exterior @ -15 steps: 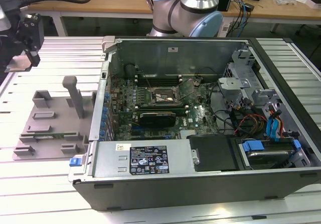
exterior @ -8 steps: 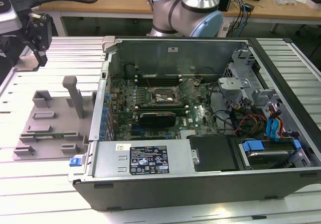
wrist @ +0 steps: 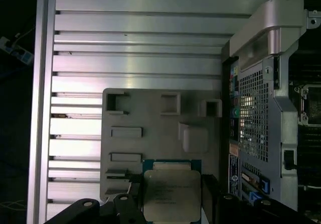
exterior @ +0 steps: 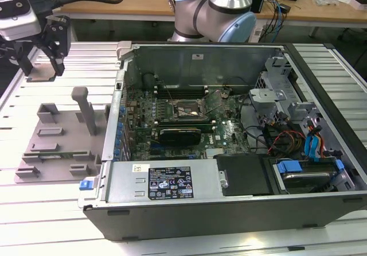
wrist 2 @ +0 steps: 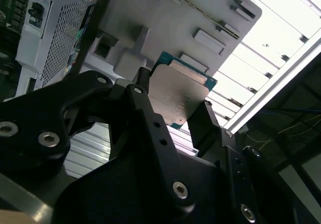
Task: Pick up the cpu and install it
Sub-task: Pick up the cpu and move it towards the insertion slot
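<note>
The cpu [exterior: 39,72] is a flat square chip with a dull silver top and a thin green rim. My gripper [exterior: 41,69] is shut on it, raised over the slatted table at the exterior view's far left, behind the grey fixture plate [exterior: 57,147]. In both wrist views the cpu [wrist 2: 178,96] [wrist: 172,194] sits between the black fingers [wrist 2: 145,98] [wrist: 210,194], in front of the fixture plate [wrist: 150,113]. The black-and-metal socket frame [exterior: 188,109] lies on the motherboard inside the open computer case [exterior: 229,210].
The fixture plate carries upright blocks and a tall post [exterior: 86,109]. The case's raised side wall [exterior: 114,112] stands between the plate and the motherboard. Cables, a drive bay [exterior: 304,173] and a black card [exterior: 180,134] crowd the case. The arm's base [exterior: 212,9] is behind.
</note>
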Controlling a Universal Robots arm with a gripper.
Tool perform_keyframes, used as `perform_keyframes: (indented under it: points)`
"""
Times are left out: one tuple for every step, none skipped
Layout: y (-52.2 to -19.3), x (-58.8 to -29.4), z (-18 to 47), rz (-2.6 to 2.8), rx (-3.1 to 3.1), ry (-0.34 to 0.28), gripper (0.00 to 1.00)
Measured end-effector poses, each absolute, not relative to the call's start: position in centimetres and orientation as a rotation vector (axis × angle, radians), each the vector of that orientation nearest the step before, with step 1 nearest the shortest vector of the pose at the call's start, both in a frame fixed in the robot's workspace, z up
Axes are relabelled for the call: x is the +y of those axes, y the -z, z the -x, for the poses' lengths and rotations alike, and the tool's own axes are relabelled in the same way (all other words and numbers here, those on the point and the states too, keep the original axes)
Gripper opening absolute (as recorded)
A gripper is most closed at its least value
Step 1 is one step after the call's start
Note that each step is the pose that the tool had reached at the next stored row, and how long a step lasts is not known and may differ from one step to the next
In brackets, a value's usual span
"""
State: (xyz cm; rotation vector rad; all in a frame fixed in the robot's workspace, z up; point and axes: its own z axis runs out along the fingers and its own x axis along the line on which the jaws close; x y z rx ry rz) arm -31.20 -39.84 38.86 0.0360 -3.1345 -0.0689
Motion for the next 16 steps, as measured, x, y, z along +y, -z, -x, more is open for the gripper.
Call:
perform_keyframes:
  points:
    - [-38.9,-39.8,31.0,-0.036,-3.135,0.069,0.55]
    - [-38.9,-39.8,30.9,-0.036,-3.135,0.069,0.55]
    - [-38.9,-39.8,30.7,-0.036,-3.135,0.069,0.55]
    - [-38.9,-39.8,30.5,-0.036,-3.135,0.069,0.55]
    - [-38.9,-39.8,30.2,-0.036,-3.135,0.069,0.55]
    - [-38.9,-39.8,30.0,-0.036,-3.135,0.069,0.55]
    - [-38.9,-39.8,29.8,-0.036,-3.135,0.069,0.55]
    - [-38.9,-39.8,29.6,-0.036,-3.135,0.069,0.55]
    - [-38.9,-39.8,29.4,-0.036,-3.135,0.069,0.55]
    - [-38.9,-39.8,29.2,-0.036,-3.135,0.069,0.55]
    - [-38.9,-39.8,29.0,-0.036,-3.134,0.069,0.55]
    - [-38.9,-39.8,28.8,-0.036,-3.135,0.069,0.55]
    - [-38.9,-39.8,28.6,-0.036,-3.135,0.069,0.55]
    - [-38.9,-39.8,28.4,-0.036,-3.135,0.069,0.55]
    - [-38.9,-39.8,28.0,-0.036,-3.134,0.069,0.55]
    - [-38.9,-39.8,27.6,-0.036,-3.135,0.069,0.55]
